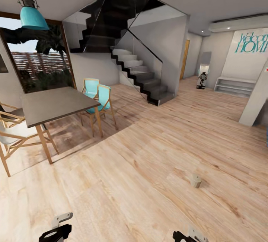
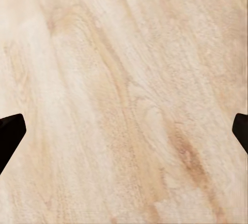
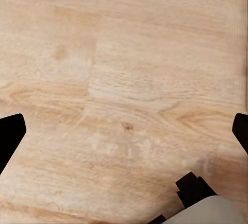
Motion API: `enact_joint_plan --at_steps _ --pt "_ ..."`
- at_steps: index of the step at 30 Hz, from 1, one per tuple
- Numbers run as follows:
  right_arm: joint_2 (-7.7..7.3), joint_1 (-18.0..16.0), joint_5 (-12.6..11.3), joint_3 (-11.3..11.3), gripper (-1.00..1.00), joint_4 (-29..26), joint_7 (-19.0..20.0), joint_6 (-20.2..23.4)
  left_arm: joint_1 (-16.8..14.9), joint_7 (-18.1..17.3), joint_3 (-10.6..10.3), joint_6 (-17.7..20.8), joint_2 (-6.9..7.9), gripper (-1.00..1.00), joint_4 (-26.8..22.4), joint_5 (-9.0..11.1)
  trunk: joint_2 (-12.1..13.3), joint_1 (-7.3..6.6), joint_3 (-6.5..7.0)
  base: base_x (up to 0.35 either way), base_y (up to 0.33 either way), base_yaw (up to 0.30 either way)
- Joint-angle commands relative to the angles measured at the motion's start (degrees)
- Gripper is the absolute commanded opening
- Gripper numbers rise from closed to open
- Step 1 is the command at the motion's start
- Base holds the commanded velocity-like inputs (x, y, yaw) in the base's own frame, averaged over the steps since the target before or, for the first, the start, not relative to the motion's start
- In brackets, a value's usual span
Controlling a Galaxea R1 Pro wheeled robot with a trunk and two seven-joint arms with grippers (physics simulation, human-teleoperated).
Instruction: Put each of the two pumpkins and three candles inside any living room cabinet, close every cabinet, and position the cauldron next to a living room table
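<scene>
A single candle (image 1: 195, 181) is lying on the wooden floor (image 1: 149, 182), well apart from the dining worktop (image 1: 56, 104) and on the staircase (image 1: 137, 70) side of it. Both the left end effector (image 2: 124, 131) and the right end effector (image 3: 124, 131) are hanging over bare floor with fingers spread wide, holding nothing. The collecting step appears to be in hand; the next move calls for approaching the candle and lowering an arm over it.

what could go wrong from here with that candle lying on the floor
The candle lies loose on the open wooden floor, ahead of the right gripper; driving forward could knock or roll it away. Both grippers look open and empty, the left gripper too, so a low reach is needed, and the small cylinder may slip aside.
</scene>
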Motion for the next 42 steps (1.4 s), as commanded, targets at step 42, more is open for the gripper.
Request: enact_joint_plan --at_steps 42 --pt "0.05 0.00 0.28 0.18 1.00 5.64 0.09 -0.26 0.00 0.00 -0.01 0.00 -0.02 1.00 0.06 0.00 0.00 0.00 -1.07 0.286 -0.024 -0.154"
